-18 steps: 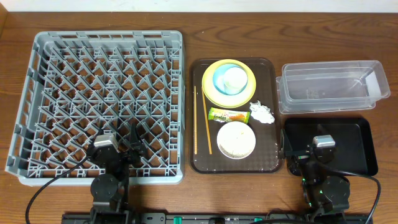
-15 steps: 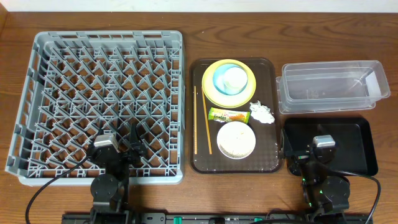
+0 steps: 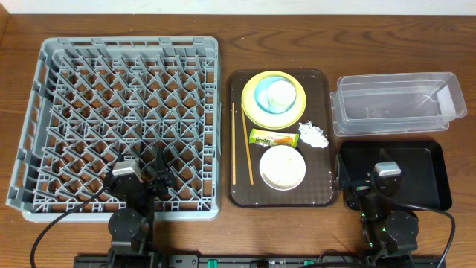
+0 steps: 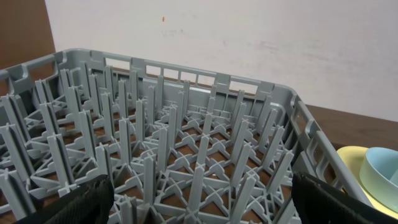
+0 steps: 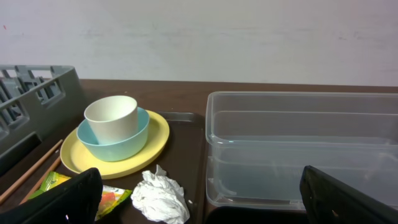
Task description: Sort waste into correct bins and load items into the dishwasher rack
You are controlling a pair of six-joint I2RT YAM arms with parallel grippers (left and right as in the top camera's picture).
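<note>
The grey dishwasher rack fills the left and holds nothing. On the brown tray, a yellow plate carries a light blue bowl with a small white cup in it. In front lie the green-and-yellow wrapper, the white tissue, a white bowl of rice and the chopsticks. The clear tub and black tray are at right. My left gripper is open over the rack's near edge. My right gripper is open, empty, over the black tray, facing tissue and tub.
The brown serving tray sits between the rack and the two bins. Bare wooden table runs along the far side. In the right wrist view the plate, blue bowl and cup stand left of the tub.
</note>
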